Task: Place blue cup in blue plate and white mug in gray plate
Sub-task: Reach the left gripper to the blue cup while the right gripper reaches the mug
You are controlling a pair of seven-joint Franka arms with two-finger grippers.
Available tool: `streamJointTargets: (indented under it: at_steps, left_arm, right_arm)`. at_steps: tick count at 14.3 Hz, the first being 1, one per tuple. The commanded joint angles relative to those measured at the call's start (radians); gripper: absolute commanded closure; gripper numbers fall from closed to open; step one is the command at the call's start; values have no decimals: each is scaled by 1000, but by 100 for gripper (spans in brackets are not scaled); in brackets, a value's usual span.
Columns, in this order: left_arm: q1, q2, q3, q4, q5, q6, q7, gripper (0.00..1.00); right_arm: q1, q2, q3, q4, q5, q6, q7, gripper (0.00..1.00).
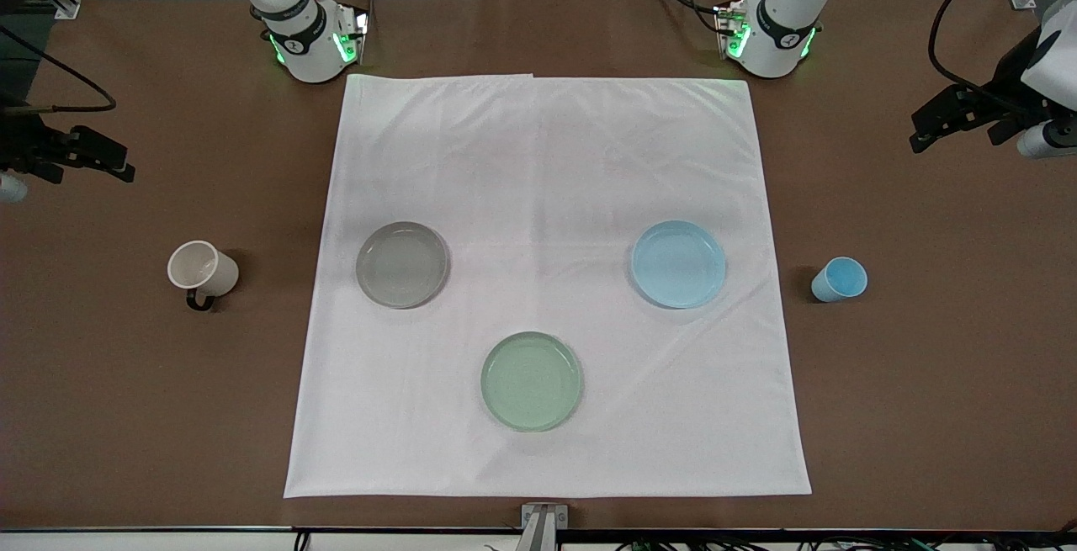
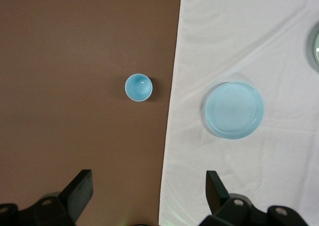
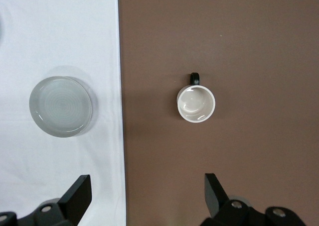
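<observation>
Blue cup (image 2: 138, 87) straight below wide left gripper (image 2: 149, 196); white mug (image 3: 197, 103) (upright) below wide right gripper (image 3: 148, 196).

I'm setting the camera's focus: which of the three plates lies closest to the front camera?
The round pale green plate. It lies lower in the front view than the round gray plate and the round light-blue plate, which lie level with each other.
</observation>
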State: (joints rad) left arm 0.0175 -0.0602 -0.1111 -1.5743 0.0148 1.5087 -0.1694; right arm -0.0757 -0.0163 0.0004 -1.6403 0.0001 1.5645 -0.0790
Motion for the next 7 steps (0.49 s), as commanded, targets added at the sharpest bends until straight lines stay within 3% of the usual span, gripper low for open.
streamJointTargets:
  at_steps: [1, 4, 7]
  left_arm:
    - [-4, 2, 5, 11, -10, -14, 17, 0]
    - [2, 14, 14, 14, -7, -15, 59, 0]
    - [54, 86, 14, 5, -12, -8, 91, 0]
  right_arm:
    - [4, -5, -5, 4, 3, -9, 16, 0]
    - [2, -5, -5, 4, 3, -3, 16, 0]
    - [-13, 28, -10, -19, 3, 66, 7, 0]
